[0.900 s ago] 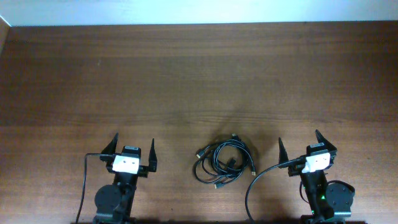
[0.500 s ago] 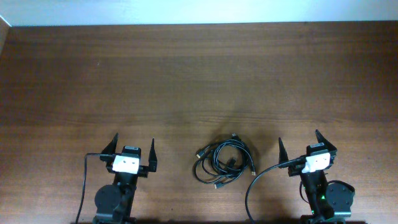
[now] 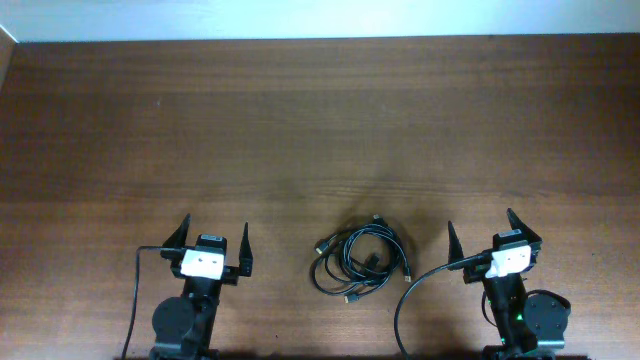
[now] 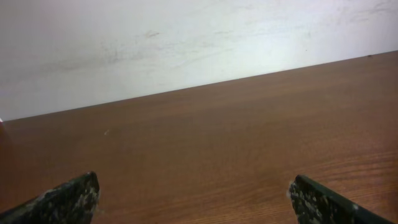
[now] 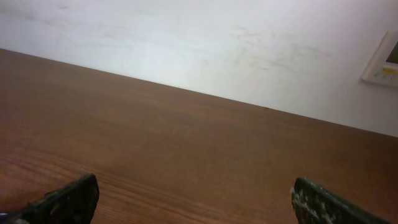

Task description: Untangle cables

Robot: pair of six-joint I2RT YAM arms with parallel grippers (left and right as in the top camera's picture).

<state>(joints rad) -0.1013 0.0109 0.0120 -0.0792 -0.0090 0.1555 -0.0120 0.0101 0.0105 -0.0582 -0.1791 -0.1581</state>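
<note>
A: Entry one, the cables [image 3: 360,262]. What is recorded for place and legibility?
B: One loose black coil is listed, lying flat on the tabletop [image 3: 300,120]. Small plug ends [image 3: 376,218] are seen at the coil's rim. The number of cords and the way they cross cannot be made out from overhead.

A: What is cut off?
B: Both arm bases [image 3: 180,322] are cropped by the lower edge of the overhead view. In each wrist view only two fingertips [image 4: 68,196] are shown, at the bottom corners. A pale wall fitting [image 5: 387,59] is cropped at the edge of the right wrist view, and its kind cannot be told.

A: Arm pose?
B: The arms are entered as folded low, one to each side of the cables, fingers pointed toward the wall [image 4: 186,37]. The right arm's thick lead [image 3: 410,290] is looped just beside the cables. Contact cannot be judged.

A: End effectors?
B: Left end effector [image 3: 216,222]: placed well to the left of the cables, jaws spread wide, nothing gripped or touched. Right end effector [image 3: 479,218]: placed to the right of the cables, nearer than the left one, jaws likewise spread wide, nothing gripped.
</note>
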